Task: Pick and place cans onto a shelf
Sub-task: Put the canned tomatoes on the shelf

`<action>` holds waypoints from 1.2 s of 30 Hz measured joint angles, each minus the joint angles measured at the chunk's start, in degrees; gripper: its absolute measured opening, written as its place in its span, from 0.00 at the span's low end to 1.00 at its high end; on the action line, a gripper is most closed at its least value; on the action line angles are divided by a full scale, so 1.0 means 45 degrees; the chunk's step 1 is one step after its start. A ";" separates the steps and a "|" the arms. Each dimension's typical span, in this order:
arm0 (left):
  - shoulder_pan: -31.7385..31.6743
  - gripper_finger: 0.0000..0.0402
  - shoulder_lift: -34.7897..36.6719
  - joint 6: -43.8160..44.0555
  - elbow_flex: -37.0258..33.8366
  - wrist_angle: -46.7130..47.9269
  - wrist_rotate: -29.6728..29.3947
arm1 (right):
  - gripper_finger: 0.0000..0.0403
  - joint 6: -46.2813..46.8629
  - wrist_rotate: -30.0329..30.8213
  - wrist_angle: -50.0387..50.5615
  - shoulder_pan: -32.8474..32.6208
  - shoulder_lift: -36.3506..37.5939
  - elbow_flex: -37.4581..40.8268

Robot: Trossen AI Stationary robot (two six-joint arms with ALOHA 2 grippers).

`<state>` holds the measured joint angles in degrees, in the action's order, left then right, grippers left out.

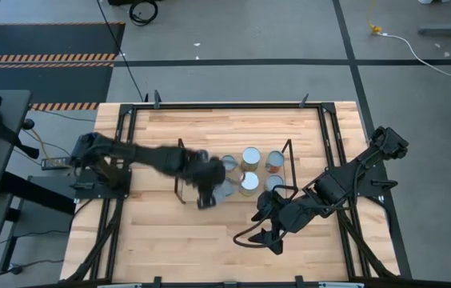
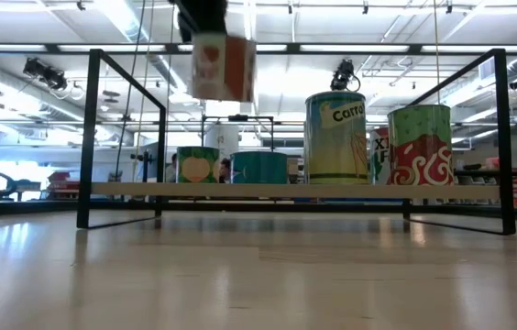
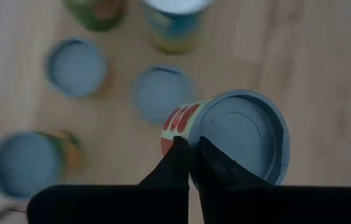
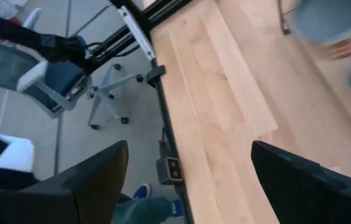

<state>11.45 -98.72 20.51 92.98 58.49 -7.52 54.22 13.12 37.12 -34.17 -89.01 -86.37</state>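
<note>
the left gripper (image 3: 191, 152) is closed on a can's (image 3: 241, 134) rim, above the shelf (image 1: 233, 178) – the right gripper (image 1: 269, 224) waits, jaws wide, empty.

Red-and-cream can (image 3: 225, 134) (blue-grey top), green-and-red swirled can (image 2: 420, 145), pale wood table (image 1: 169, 248)

The tall blue-and-yellow can (image 2: 335, 137) on the shelf (image 2: 295, 190) reads "Carro", cut off.
</note>
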 joint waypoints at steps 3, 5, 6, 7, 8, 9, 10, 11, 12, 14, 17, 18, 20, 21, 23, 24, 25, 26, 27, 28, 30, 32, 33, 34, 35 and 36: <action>-0.1262 0.03 0.0000 -0.1735 0.0031 0.0249 0.0352 | 0.86 -0.0331 -0.0411 -0.0061 -0.0008 0.0000 0.0000; -0.1900 0.03 0.0009 -0.2965 -0.0057 0.0558 0.0772 | 0.86 -0.0569 -0.0944 -0.0030 0.0103 0.0000 0.0000; -0.2137 0.03 0.0024 -0.3605 -0.0216 0.0568 0.1025 | 0.86 -0.0675 -0.1322 -0.0024 0.0224 0.0000 0.0000; -0.2331 0.03 0.0024 -0.4172 -0.0422 0.0707 0.1256 | 0.86 -0.0715 -0.1682 -0.0023 0.0383 0.0000 0.0000; -0.2477 0.03 0.0019 -0.4693 -0.0630 0.0976 0.1480 | 0.86 -0.0719 -0.1975 -0.0014 0.0558 0.0000 0.0000; -0.2589 0.03 0.0010 -0.5156 -0.0821 0.1307 0.1693 | 0.86 -0.0771 -0.2170 -0.0014 0.0750 0.0000 0.0000; -0.2690 0.03 0.0011 -0.5583 -0.1040 0.1523 0.1873 | 0.86 -0.0937 -0.2266 -0.0014 0.0955 0.0000 0.0000; -0.2795 0.03 0.0029 -0.5913 -0.1337 0.1553 0.1972 | 0.86 -0.1227 -0.2396 -0.0014 0.1181 0.0005 0.0000; -0.2886 0.03 0.0034 -0.6079 -0.1704 0.1458 0.2019 | 0.86 -0.1649 -0.2504 -0.0014 0.1424 0.0005 0.0000; -0.3038 0.03 0.0004 -0.6323 -0.2498 0.0916 0.2092 | 0.86 -0.2558 -0.2742 -0.0009 0.1997 0.0039 0.0000; -0.3196 0.04 0.0003 -0.6386 -0.3310 -0.0256 0.2773 | 0.86 -0.4058 -0.3615 0.0406 0.3025 0.0129 -0.0277; -0.3214 0.04 0.0033 -0.6335 -0.3511 -0.0707 0.2923 | 0.86 -0.4584 -0.3891 0.0728 0.3393 0.0137 -0.0557; -0.3283 0.04 0.0044 -0.6034 -0.3732 -0.1544 0.3006 | 0.86 -0.5702 -0.4140 0.1510 0.4051 0.0149 -0.1305; -0.3337 0.04 0.0034 -0.5841 -0.3740 -0.1853 0.3009 | 0.86 -0.6290 -0.4138 0.1962 0.4339 0.0164 -0.1711; -0.3460 0.04 0.0029 -0.5513 -0.3743 -0.2441 0.2950 | 0.86 -0.7408 -0.4150 0.2483 0.4884 0.0175 -0.2431; -0.3544 0.04 0.0024 -0.5388 -0.3743 -0.2540 0.2890 | 0.86 -0.7898 -0.4177 0.2644 0.5147 0.0175 -0.2741; -0.3615 0.05 0.0024 -0.5366 -0.3743 -0.2535 0.2870 | 0.86 -0.8304 -0.4186 0.2850 0.5395 0.0175 -0.3037; -0.3675 0.05 0.0024 -0.5361 -0.3743 -0.2460 0.2859 | 0.86 -0.8653 -0.4201 0.3019 0.5624 0.0175 -0.3336; -0.3736 0.06 0.0024 -0.5358 -0.3743 -0.2352 0.2857 | 0.86 -0.8975 -0.4264 0.3085 0.5836 0.0175 -0.3583; -0.3772 0.06 0.0024 -0.5357 -0.3743 -0.2254 0.2855 | 0.86 -0.9241 -0.4362 0.3085 0.6031 0.0175 -0.3779; -0.3810 0.08 0.0024 -0.5367 -0.3743 -0.2106 0.2857 | 0.86 -0.9712 -0.4672 0.3098 0.6361 0.0175 -0.4060; -0.3810 0.09 0.0024 -0.5387 -0.3743 -0.1874 0.2919 | 0.86 -1.0064 -0.5033 0.3106 0.6602 0.0170 -0.4225; -0.3809 0.09 0.0025 -0.5443 -0.3748 -0.1787 0.3045 | 0.86 -1.0224 -0.5206 0.3109 0.6715 0.0170 -0.4287; -0.3792 0.10 0.0029 -0.5473 -0.3748 -0.1677 0.3194 | 0.86 -1.0384 -0.5279 0.3096 0.6808 0.0170 -0.4323; -0.3781 0.10 0.0034 -0.5475 -0.3750 -0.1610 0.3393 | 0.86 -1.0537 -0.5283 0.3097 0.6892 0.0170 -0.4333; -0.3773 0.09 0.0034 -0.5477 -0.3753 -0.1609 0.3568 | 0.86 -1.0693 -0.5283 0.3108 0.6965 0.0170 -0.4333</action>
<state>-5.53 -98.56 -4.14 76.09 51.25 8.53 6.10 -10.66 51.11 -2.83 -88.25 -105.86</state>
